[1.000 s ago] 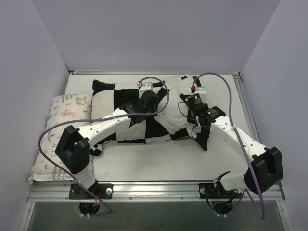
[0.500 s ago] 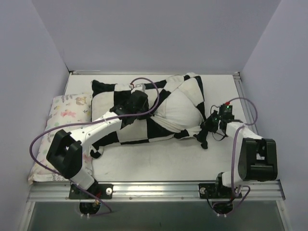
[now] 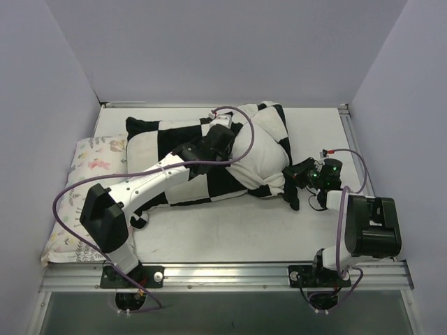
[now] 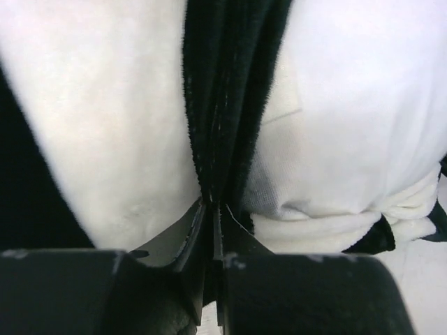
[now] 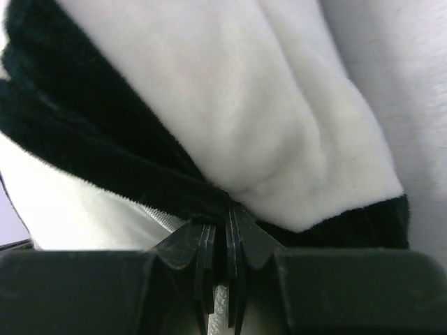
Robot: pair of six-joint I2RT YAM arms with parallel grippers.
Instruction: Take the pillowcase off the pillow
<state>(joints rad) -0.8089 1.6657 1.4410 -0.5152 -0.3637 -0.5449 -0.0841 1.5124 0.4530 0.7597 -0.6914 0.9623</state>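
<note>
The black and white checked pillowcase (image 3: pixel 174 134) lies bunched over the white pillow (image 3: pixel 269 148), which bulges out at its right end. My left gripper (image 3: pixel 229 143) sits on top of the bundle near its middle. In the left wrist view this gripper (image 4: pixel 211 206) pinches a black fold of the pillowcase (image 4: pixel 223 84), with smooth pillow cloth (image 4: pixel 349 139) to the right. My right gripper (image 3: pixel 293 173) holds the pillowcase's lower right edge. In the right wrist view it (image 5: pixel 227 213) is shut on black pile under a white square (image 5: pixel 265 105).
A pastel floral pillow (image 3: pixel 91 164) lies along the left wall, partly under my left arm. Grey walls stand at the left, back and right. My right arm is folded close to its base (image 3: pixel 370 227) at the table's right side.
My right arm has come down and turned, its gripper closing on the pillowcase edge. The bundle has barely shifted. My left gripper has stayed on top.
</note>
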